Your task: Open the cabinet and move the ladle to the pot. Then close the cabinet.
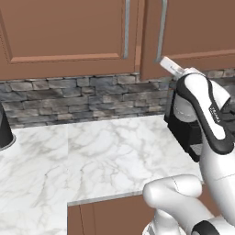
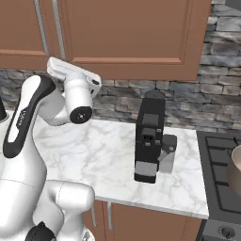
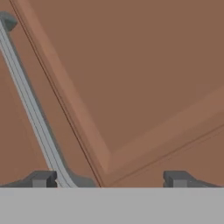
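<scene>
1. Jaws point(image 3: 107, 179): spread wide, nothing between them. In the hand view your two fingertips point(image 3: 41, 178) stand well apart, close to the right-hand door of the cabinet point(image 3: 144, 78). The handle point(image 3: 30, 105) runs slantwise and passes just beside the left tip, not centred between the two. Risk: if you clench from here, you may catch only the edge of the bar, or the tip may land on the door face and skid.

2. Hand tilt: the bar crosses the hand view at an angle, so the hand is rolled against it. Risk, as a judgement: a skewed grip could slip once you pull the door.

3. Bench point(image 1: 92, 156): a black coffee machine point(image 2: 149, 141) stands below the door. Risk: your elbow or the swinging door may come near it.

4. Pot point(image 2: 235, 172): its rim shows on the stove, far right in the right base view, well apart from the arm.

5. Ladle: presumably behind the doors, the right-hand one slightly ajar; you cannot confirm its position, so it may shift or fall when the door opens.
</scene>
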### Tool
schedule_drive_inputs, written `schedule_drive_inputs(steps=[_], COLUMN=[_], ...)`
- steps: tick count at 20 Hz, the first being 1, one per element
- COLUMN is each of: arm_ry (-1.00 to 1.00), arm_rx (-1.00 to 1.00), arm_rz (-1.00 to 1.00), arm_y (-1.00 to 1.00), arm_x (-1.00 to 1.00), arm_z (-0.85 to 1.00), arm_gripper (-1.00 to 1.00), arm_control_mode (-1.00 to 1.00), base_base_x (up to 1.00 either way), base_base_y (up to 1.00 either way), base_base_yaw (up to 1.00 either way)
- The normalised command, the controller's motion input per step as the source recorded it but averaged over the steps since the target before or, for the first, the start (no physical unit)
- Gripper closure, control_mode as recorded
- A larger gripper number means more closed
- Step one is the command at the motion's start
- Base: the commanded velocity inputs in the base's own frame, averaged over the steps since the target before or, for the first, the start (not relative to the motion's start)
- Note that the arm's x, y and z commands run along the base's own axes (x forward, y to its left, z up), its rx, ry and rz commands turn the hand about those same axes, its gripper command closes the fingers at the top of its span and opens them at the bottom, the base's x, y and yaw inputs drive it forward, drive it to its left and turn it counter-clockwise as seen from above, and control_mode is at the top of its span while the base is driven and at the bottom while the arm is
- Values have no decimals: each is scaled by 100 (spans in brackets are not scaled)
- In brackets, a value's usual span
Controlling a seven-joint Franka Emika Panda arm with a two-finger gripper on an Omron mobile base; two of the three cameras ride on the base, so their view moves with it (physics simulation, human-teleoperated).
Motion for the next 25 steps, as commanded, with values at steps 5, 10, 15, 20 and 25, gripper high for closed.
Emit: schedule_drive_inputs(steps=[5, 10, 15, 20, 25], arm_ry=[0, 0, 0, 0, 0], arm_rx=[0, -1, -1, -2, -1], arm_rz=[0, 0, 0, 0, 0], arm_y=[1, 2, 4, 1, 2], arm_x=[50, 48, 52, 32, 2], arm_z=[12, 9, 5, 9, 15], arm_gripper=[-100, -100, -100, -100, -100], arm_control_mode=[-100, -100, -100, -100, -100], base_base_x=[0, 0, 0, 0, 0], base_base_y=[0, 0, 0, 0, 0], base_base_yaw=[0, 0, 0, 0, 0])
